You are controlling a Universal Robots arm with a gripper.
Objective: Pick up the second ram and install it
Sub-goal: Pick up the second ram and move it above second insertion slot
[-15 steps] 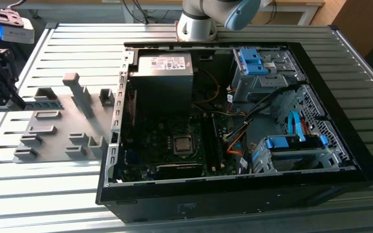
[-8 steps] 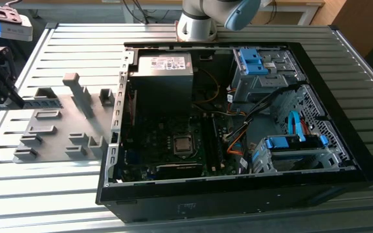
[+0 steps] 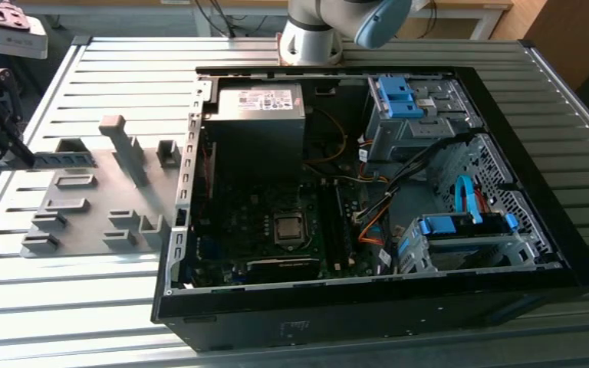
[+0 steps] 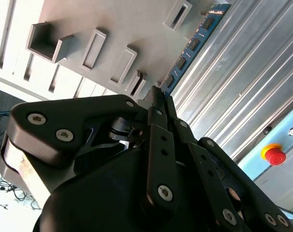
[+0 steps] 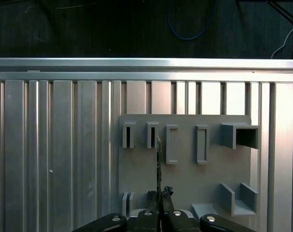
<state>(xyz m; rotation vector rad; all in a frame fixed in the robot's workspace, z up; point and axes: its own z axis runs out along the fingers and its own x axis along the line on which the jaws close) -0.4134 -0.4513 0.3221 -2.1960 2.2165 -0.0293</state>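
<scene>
The second ram (image 3: 64,159) is held level in the gripper at the exterior view's left edge, by the upper-left corner of the grey slotted tray (image 3: 100,222) and well apart from the open computer case (image 3: 376,192). It is not touching the tray. It is looking light, thin and stiff yet fragile, so a gentle hold across the flat faces at the middle is suiting it. The gripper (image 4: 158,95) is doing that, its fingers (image 4: 161,135) pressing together on the stick's middle.
</scene>
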